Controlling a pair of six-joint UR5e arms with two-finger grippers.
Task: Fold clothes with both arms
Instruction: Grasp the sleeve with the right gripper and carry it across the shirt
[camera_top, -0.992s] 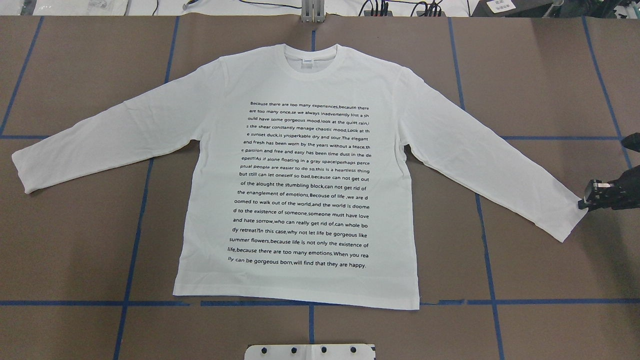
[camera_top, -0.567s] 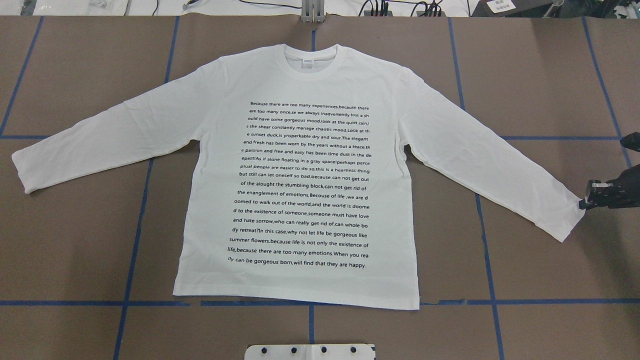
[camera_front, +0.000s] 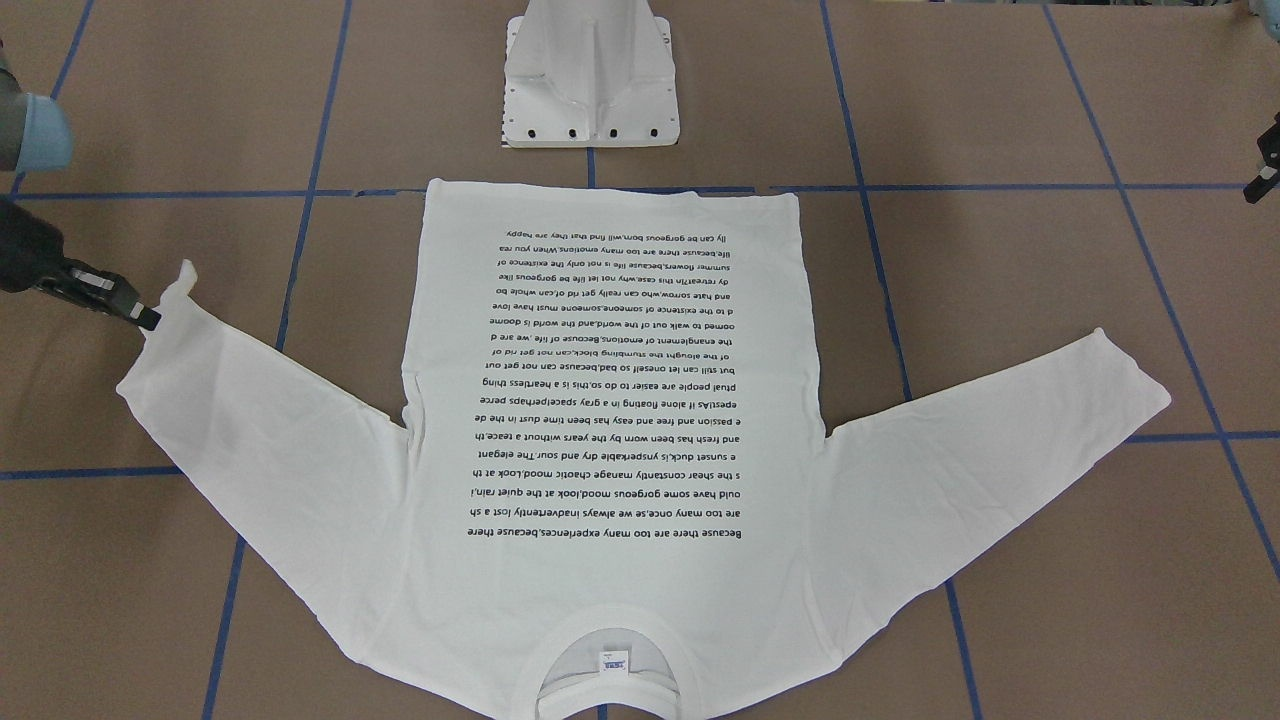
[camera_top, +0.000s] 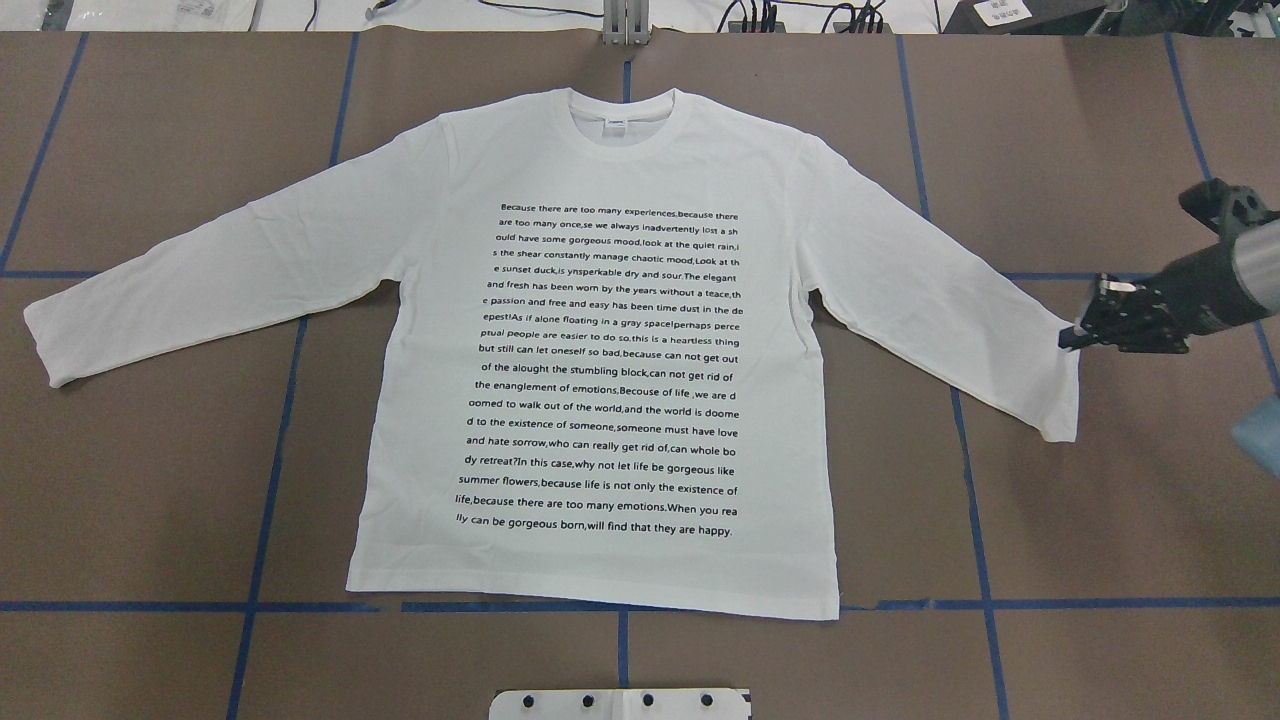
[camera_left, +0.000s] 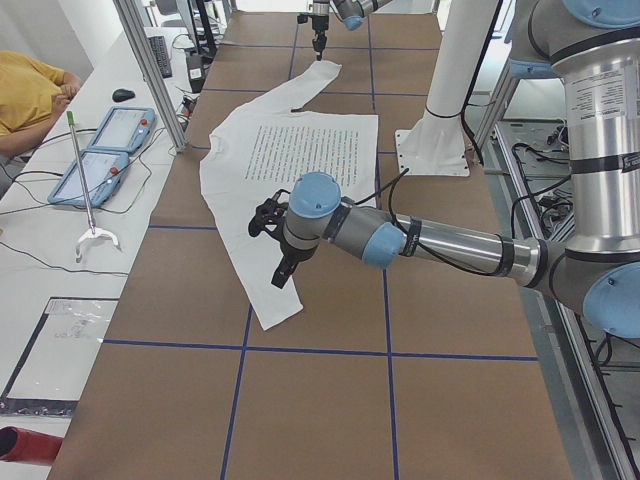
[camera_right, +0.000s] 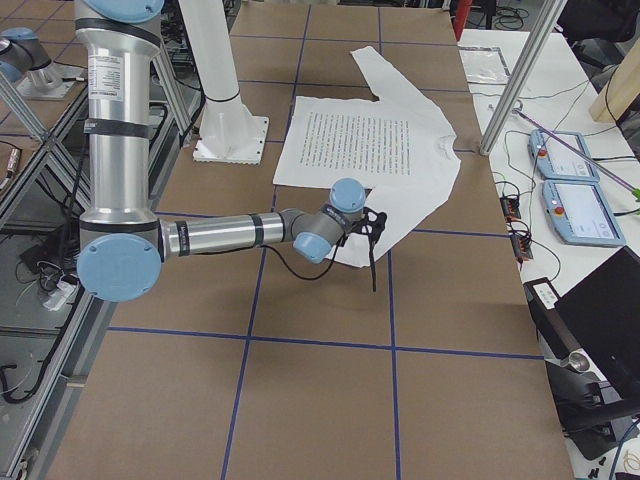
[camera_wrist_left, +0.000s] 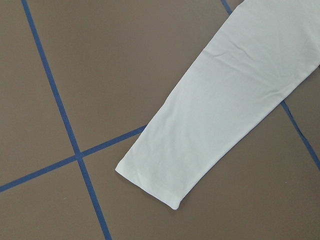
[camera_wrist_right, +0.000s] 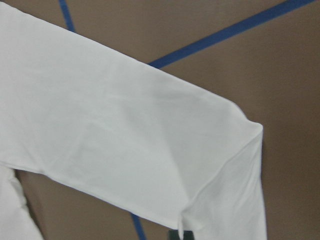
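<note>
The white long-sleeved T-shirt (camera_top: 610, 350) lies flat on the brown table with its printed text facing up and its collar at the far side. My right gripper (camera_top: 1072, 338) is shut on the far corner of the right sleeve's cuff (camera_top: 1060, 400). It holds that corner (camera_front: 182, 280) a little off the table. The right wrist view shows the sleeve end (camera_wrist_right: 150, 140) bent over. The left sleeve's cuff (camera_top: 45, 340) lies flat and untouched, as the left wrist view shows from above (camera_wrist_left: 150, 180). My left gripper (camera_left: 283, 272) hovers high over it, and I cannot tell whether it is open or shut.
The white pedestal base (camera_front: 590, 90) stands just on the near side of the shirt's hem. Blue tape lines (camera_top: 270, 450) cross the table. A side bench with two tablets (camera_left: 100, 150), a metal post (camera_left: 150, 70) and a seated person in yellow (camera_left: 30, 95) lies beyond the far edge.
My right gripper has moved inward and toward the far side, taking the right cuff with it. The sleeve end now sits shorter and raised. The rest of the shirt has not moved.
</note>
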